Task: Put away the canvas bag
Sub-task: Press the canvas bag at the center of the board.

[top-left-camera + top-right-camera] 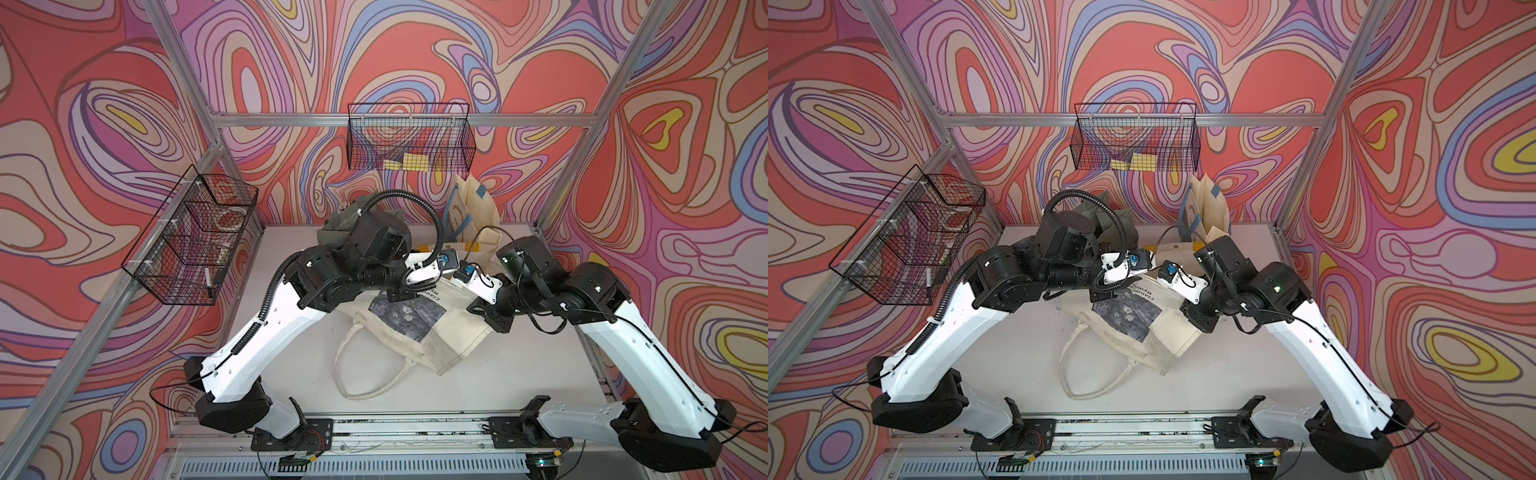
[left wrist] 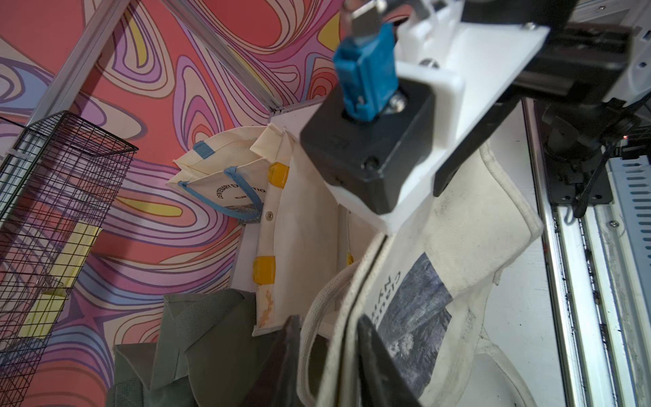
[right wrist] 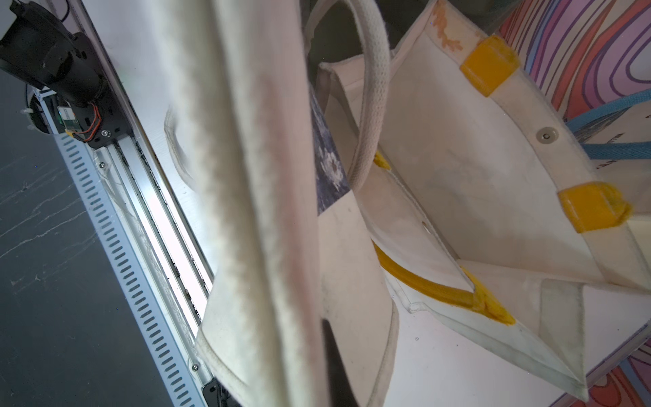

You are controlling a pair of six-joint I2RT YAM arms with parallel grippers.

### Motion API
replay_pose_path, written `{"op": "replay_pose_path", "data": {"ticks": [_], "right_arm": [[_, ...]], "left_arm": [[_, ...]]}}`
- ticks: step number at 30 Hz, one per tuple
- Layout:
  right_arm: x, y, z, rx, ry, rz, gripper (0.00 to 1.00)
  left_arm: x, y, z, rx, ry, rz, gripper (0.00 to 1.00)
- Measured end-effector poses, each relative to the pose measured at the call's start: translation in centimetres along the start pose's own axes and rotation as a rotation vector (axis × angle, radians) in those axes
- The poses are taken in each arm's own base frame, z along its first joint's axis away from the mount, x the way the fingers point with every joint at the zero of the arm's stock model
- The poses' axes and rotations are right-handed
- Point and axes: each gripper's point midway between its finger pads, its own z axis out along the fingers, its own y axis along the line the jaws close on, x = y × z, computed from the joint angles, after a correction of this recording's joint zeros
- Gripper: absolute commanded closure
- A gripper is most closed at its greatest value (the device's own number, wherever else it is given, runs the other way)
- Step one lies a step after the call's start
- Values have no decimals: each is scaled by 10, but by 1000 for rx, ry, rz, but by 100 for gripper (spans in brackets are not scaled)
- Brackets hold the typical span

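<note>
— Where is the canvas bag [image 1: 449, 332]?
— In the middle of the table [image 1: 519, 374]. It is rumpled cream woven cloth with a grey-blue printed rectangle, and its looped webbing handles trail toward the front edge.
— And the fingers?
— The left gripper [image 2: 329, 327] is closing on the bag's hemmed rim. The right gripper [image 1: 494, 322] is clenched on its cloth.

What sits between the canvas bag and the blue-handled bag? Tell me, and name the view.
An open yellow-tabbed bag stands between the canvas bag and the blue-handled bag. The left wrist view shows it most clearly.
</note>
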Motion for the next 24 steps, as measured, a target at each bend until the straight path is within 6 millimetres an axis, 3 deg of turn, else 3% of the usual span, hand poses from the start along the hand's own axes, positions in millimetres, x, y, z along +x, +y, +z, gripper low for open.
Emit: {"op": "replay_pose_path", "data": {"ticks": [2, 10, 13, 16, 21, 23, 24], "right_arm": [[0, 0, 0, -2, -1, 0, 99], [3, 11, 4, 6, -172, -10, 58], [10, 16, 4, 18, -240, 1, 49], [9, 19, 6, 18, -306, 17, 47], [-10, 19, 2, 17, -454, 23, 47], [-17, 18, 0, 24, -501, 25, 52], [-21, 17, -1, 28, -523, 26, 60]], "left_arm": [[1, -1, 0, 1, 4, 3, 100], [23, -20, -5, 29, 20, -6, 100], [24, -24, -17, 37, -15, -30, 100], [20, -20, -36, 24, -73, -62, 100], [23, -14, -58, 14, -156, -143, 100], [24, -10, -62, 8, -171, -168, 100], [25, -9, -62, 6, -177, -177, 100]]}}
